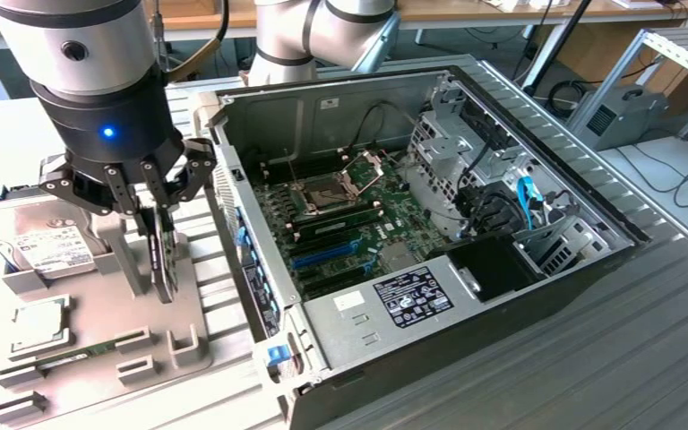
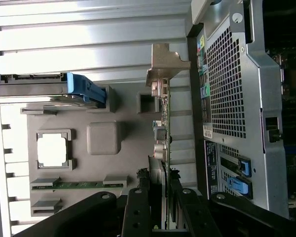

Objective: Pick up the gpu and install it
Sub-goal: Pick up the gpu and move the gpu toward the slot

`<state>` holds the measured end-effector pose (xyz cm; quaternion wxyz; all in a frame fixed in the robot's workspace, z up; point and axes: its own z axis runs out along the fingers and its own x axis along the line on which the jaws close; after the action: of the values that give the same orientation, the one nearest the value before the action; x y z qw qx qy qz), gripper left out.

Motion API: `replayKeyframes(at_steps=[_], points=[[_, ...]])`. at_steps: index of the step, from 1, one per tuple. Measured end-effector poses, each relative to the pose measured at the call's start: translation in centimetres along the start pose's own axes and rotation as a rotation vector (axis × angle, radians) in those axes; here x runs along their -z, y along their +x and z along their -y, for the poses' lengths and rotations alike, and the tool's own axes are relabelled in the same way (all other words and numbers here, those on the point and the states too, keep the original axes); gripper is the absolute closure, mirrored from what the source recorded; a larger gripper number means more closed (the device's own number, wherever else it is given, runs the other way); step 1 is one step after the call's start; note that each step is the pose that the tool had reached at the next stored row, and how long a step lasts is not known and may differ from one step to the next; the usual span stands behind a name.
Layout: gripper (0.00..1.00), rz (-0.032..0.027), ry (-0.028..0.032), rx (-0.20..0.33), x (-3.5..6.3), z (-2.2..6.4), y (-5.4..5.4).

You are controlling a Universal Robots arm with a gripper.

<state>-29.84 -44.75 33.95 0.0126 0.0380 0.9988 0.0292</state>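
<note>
Three components sit in the grey holder point(image 1: 201, 333) point(image 2: 130, 148) on the ridged metal table point(image 1: 631, 358), just beside the open computer case point(image 1: 347, 327) point(image 2: 232, 94). The gpu point(image 1: 165, 264) point(image 2: 165, 133) hangs on edge from the gripper above the holder, its silver bracket point(image 2: 163, 69) at one end. The gripper point(image 1: 150, 224) point(image 2: 159, 183) is above it, and its black fingers point(image 2: 138, 207) are drawn in against the card's two faces, pinching it. The card's lower edge has left the slot.

At the holder's far corner on the exterior view's left, a silver hard drive point(image 1: 51, 246) with a white label rests in its cradle; the wrist view shows its blue end piece point(image 2: 84, 89). A CPU point(image 1: 36, 324) point(image 2: 53, 149) lies flat in a square pocket nearer the holder's front edge, and a narrow green RAM stick point(image 1: 75, 356) point(image 2: 76, 185) stands in a slot just beside that pocket.

Inside the case, which lies on its side with the panel off, the motherboard point(image 1: 374, 224) covers the floor. It carries a CPU socket point(image 1: 323, 194) near the middle and a blue expansion slot point(image 1: 323, 254) towards the case's rear wall. A blue cable point(image 1: 523, 199) runs among the drive bays at the opposite end.
</note>
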Motion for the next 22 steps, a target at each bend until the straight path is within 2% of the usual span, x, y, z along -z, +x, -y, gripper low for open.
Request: replayKeyframes(at_steps=[22], points=[[0.74,-0.0002,-0.0025,0.000,0.79,-0.05,-0.02]])
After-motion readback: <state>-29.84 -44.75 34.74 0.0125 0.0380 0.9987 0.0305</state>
